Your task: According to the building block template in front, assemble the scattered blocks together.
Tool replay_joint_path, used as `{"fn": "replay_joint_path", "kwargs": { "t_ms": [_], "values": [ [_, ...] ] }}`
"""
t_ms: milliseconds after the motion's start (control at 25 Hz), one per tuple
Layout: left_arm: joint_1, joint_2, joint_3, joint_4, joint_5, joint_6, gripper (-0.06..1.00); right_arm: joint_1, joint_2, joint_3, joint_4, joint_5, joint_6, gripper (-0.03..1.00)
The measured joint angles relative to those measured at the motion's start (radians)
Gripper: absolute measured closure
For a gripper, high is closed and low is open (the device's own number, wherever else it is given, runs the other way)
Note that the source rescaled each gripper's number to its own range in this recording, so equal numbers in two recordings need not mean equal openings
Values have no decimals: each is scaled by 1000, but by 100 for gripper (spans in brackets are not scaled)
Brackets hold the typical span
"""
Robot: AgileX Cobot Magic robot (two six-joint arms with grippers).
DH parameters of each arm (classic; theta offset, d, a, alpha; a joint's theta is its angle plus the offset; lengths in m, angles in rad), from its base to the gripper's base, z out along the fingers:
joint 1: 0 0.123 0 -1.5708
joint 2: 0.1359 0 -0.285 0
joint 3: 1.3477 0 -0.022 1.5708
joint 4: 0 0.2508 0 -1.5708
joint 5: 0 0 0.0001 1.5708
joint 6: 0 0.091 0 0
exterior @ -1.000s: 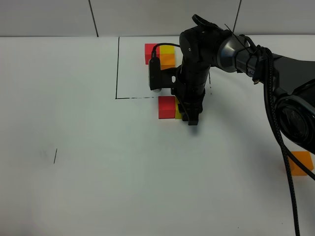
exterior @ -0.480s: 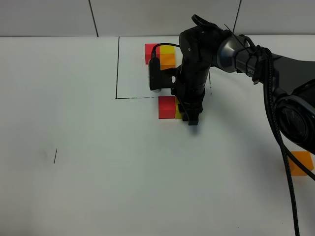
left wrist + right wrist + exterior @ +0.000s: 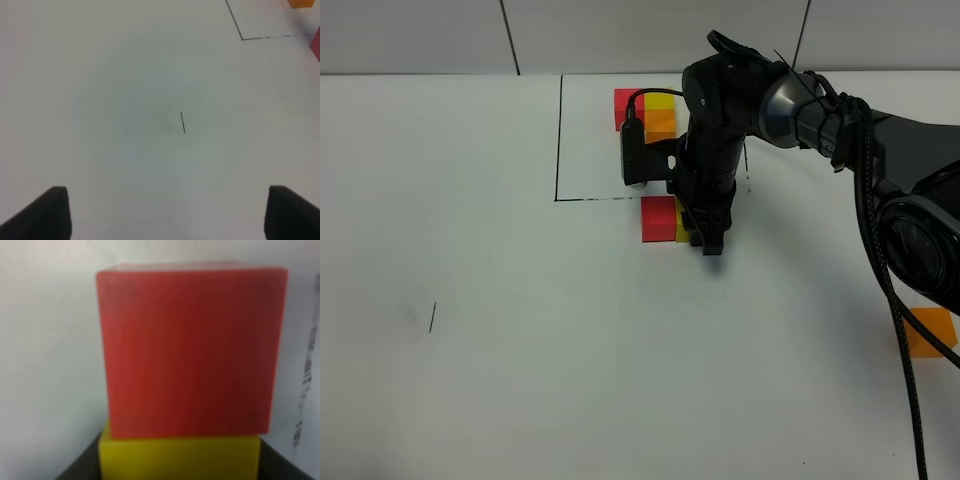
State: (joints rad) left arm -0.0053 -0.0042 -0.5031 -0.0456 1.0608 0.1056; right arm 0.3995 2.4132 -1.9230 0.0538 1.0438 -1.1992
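- Across the whole exterior high view, a white matte tabletop is being shown, with a thin black outlined rectangle drawn at its far middle.
- From the right side, a black jointed right arm is being reached over to the middle, just past the near line of that rectangle.
- At the far edge inside the outline, the L-shaped template cluster of small red, yellow and orange cubes is being partly hidden by the arm.
- Just outside the near line, a red matte cube is being rested on the table. In the right wrist view it is filling most of the frame.
- Touching the red cube's right face, a yellow matte cube is being pinched by the right gripper. Dark fingers are being pressed against both of its sides.
- Well apart, near the table's right edge, an orange matte cube is being partly crossed by a black cable.
- Over bare table, the left gripper is being held spread wide, only its two dark fingertips being seen.
- Ahead of it, a short black pen mark is being shown on the surface.
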Motion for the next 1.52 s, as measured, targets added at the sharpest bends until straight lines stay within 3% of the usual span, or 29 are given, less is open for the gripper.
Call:
{"fn": "replay_joint_path", "kwargs": {
  "t_ms": [160,280,520,600,680,960,1160,1360,1520],
  "values": [
    [0,0,0,0,0,0,20,0,-1,0,0,0,13,93],
    [0,0,0,0,0,0,20,0,-3,0,-1,-3,37,80],
    [0,0,0,0,0,0,20,2,-26,11,2,-8,121,28],
    [0,0,0,0,0,0,20,2,-49,11,-10,-9,182,15],
    [0,0,0,0,0,0,20,-8,-87,11,-13,-10,266,8],
    [0,0,0,0,0,0,20,-120,-242,102,-30,4,582,5],
    [0,0,0,0,0,0,20,-219,-407,365,-31,-29,802,5],
    [0,0,0,0,0,0,20,-337,-609,706,-30,-172,968,5],
    [0,0,0,0,0,0,20,-408,-731,887,-35,-247,1062,6]
  ]
}}
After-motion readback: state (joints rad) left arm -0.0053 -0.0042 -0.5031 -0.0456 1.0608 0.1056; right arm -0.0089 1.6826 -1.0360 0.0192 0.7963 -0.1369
